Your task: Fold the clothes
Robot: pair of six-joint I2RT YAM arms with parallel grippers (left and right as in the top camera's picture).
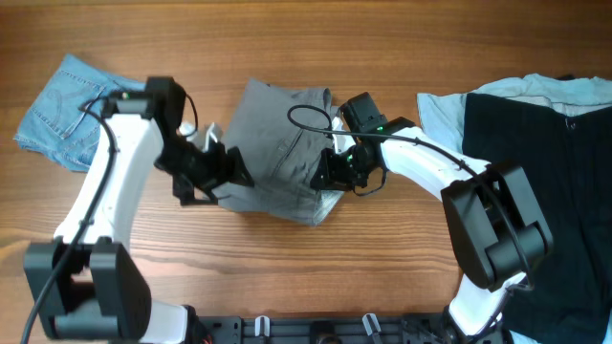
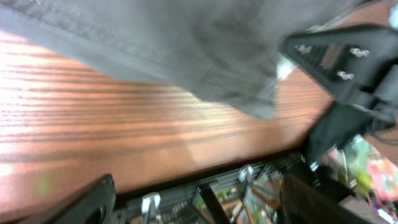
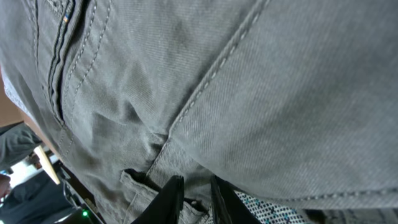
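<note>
One pair of grey shorts (image 1: 277, 134) on the tabletop (image 1: 382, 258), right between the two grippers. The right gripper (image 3: 194, 194) is pinched on a fold of them, the left gripper (image 1: 239, 174) spread wide just beside their edge. One denim pair (image 1: 59, 113) behind the left gripper, one black garment (image 1: 545, 143) behind the right

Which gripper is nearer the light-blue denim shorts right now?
Left. The left gripper is at the grey shorts' left edge, the denim shorts lying further left; the right gripper is on the grey shorts' right side, farther off.
</note>
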